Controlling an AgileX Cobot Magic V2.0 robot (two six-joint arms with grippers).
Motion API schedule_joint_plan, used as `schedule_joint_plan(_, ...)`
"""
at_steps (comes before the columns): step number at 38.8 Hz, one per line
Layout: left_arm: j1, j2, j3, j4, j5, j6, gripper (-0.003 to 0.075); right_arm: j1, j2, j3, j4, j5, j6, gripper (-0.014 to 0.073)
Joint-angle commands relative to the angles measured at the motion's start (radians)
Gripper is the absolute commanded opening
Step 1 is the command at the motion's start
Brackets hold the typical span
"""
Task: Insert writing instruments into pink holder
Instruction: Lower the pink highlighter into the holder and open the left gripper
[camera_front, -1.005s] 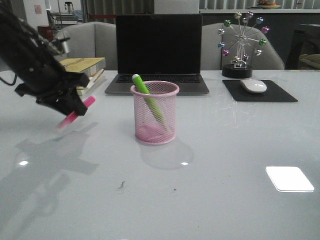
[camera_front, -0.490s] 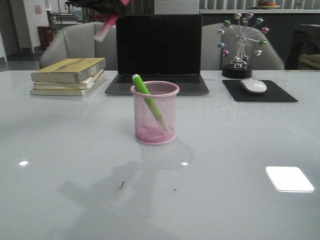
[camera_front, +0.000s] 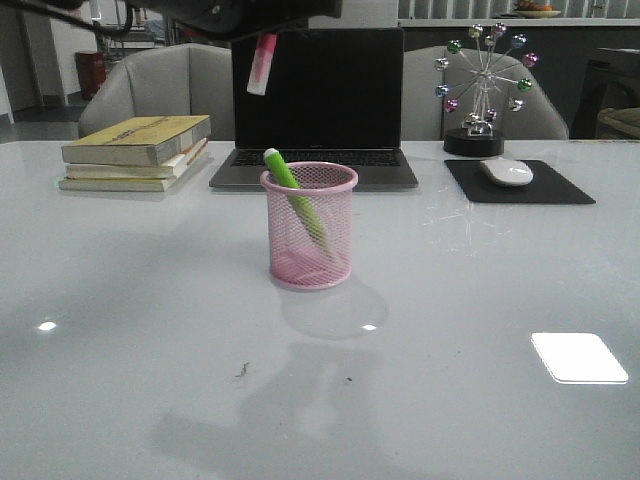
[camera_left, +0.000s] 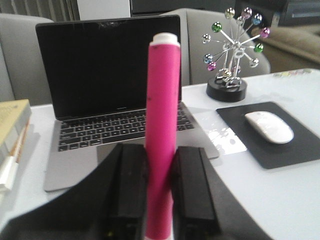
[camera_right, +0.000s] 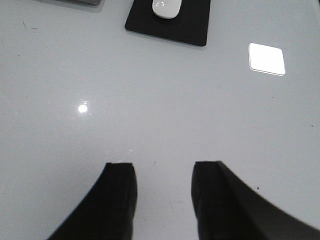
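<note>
At the top of the front view, left of centre, the left gripper (camera_left: 159, 200) pinched the hot pink highlighter (camera_front: 263, 63), which hung cap-down above and a little left of the pink mesh holder (camera_front: 309, 226) at mid-frame. The lime green highlighter (camera_front: 293, 195) leaned inside that cup. The pink marker looked light, rigid and probably slick plastic, best clamped across its barrel as here. The right gripper (camera_right: 162, 200) stood open and empty over bare table.
</note>
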Motion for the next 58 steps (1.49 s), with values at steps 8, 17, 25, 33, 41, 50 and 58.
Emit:
schedule_joint_plan(8,-0.012,0.031,0.057,0.373,-0.197,-0.399,0.0099,-0.008,-0.013,-0.027,-0.006,-0.069,-0.008,0.0395)
schedule_joint_plan(17,-0.012,0.086,0.057,0.373,-0.215,-0.399,0.0099,-0.008,-0.013,-0.027,-0.006,-0.069,-0.008,0.0395)
schedule_joint_plan(25,-0.012,0.134,0.057,0.373,-0.243,-0.399,0.0100,-0.008,-0.013,-0.027,-0.006,-0.069,-0.008,0.0395)
schedule_joint_plan(33,-0.012,0.141,0.057,0.373,-0.262,-0.399,0.0228,-0.008,-0.013,-0.027,-0.005,-0.068,-0.008,0.0395)
schedule_joint_plan(41,-0.012,0.141,0.057,0.366,-0.237,-0.399,0.0385,-0.008,-0.013,-0.027,-0.005,-0.068,-0.008,0.0395)
schedule_joint_plan(50,-0.010,0.076,0.057,0.366,-0.198,-0.285,0.0384,-0.008,-0.013,-0.027,-0.005,-0.068,-0.008,0.0395)
schedule_joint_plan(58,0.078,-0.126,0.057,0.368,0.033,-0.167,0.0296,-0.008,-0.013,-0.027,-0.005,-0.068,-0.008,0.0395)
